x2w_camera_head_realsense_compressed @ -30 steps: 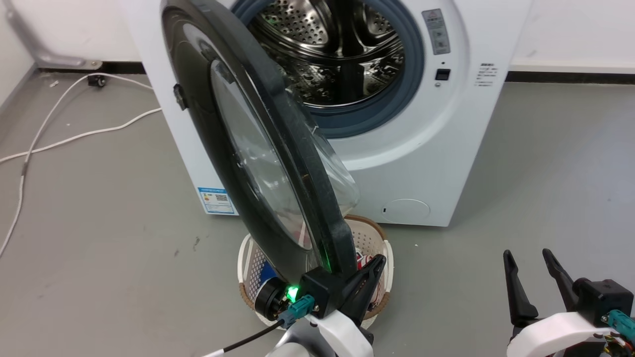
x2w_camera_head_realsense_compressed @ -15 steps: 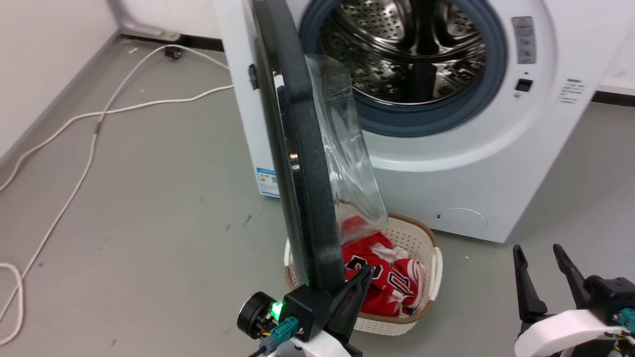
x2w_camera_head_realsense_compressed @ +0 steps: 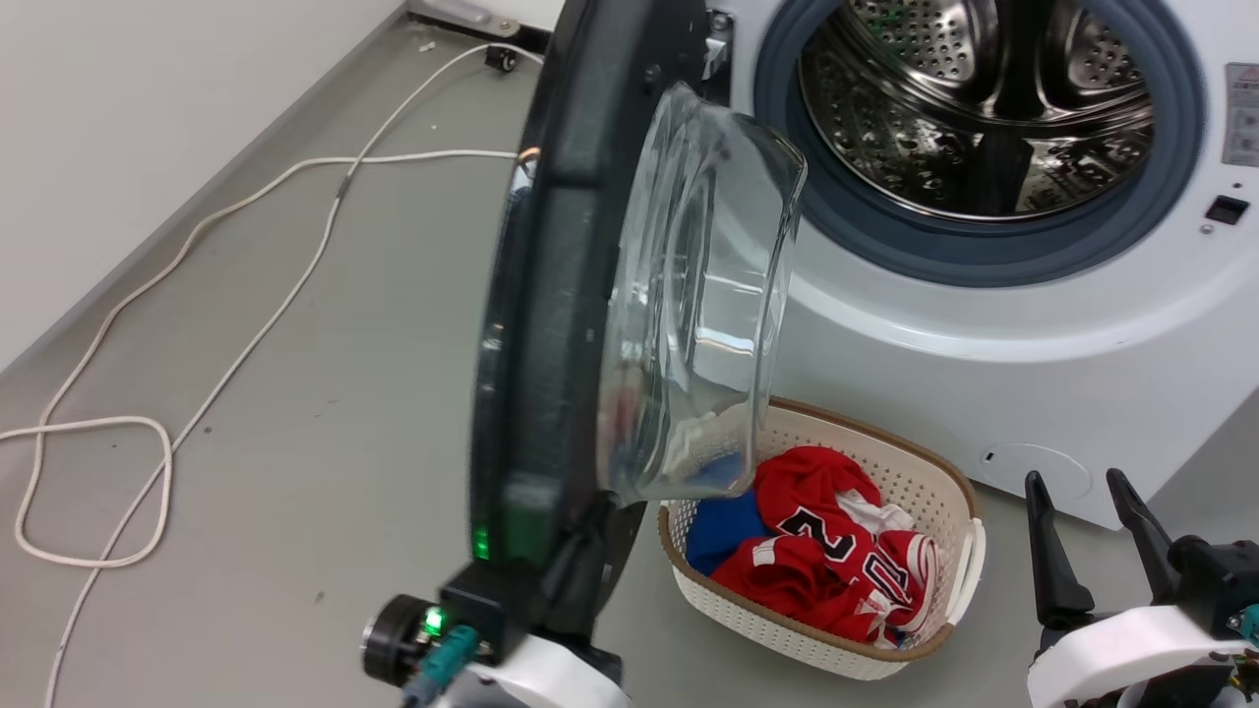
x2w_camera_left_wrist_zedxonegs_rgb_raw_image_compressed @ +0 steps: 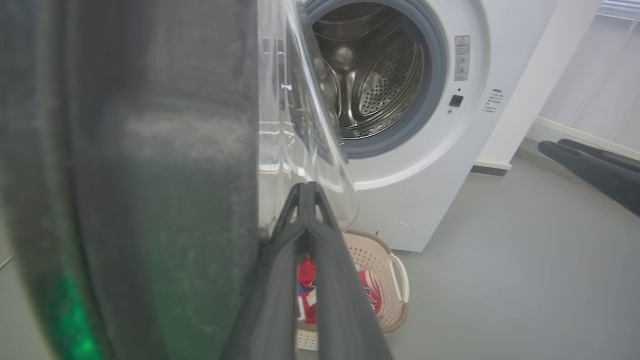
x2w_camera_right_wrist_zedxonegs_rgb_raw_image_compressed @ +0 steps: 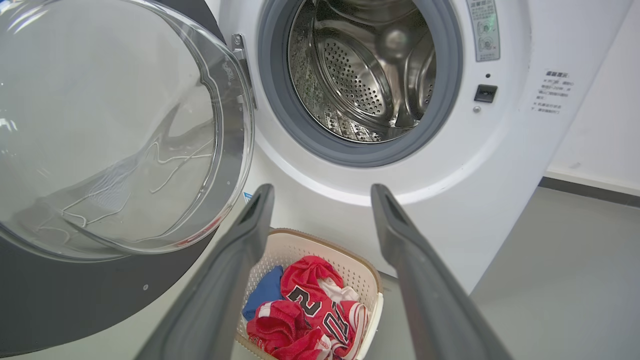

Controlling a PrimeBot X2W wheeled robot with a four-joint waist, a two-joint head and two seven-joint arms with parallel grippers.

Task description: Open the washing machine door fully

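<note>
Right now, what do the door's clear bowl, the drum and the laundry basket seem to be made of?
Clear bulging bowl of the round black washing machine door: glass or clear plastic, glossy with sharp highlights; I cannot tell which. Perforated silver drum: polished steel, judging by mirror-like reflections. White oval laundry basket: likely moulded plastic, matte, with a regular hole grid and brown rim.

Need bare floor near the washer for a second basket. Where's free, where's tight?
Free: grey floor between the white cable and the washing machine door; also the floor right of the laundry basket, in front of the washing machine, toward the open right gripper. Tight: under the door, where the basket and left gripper crowd.
</note>
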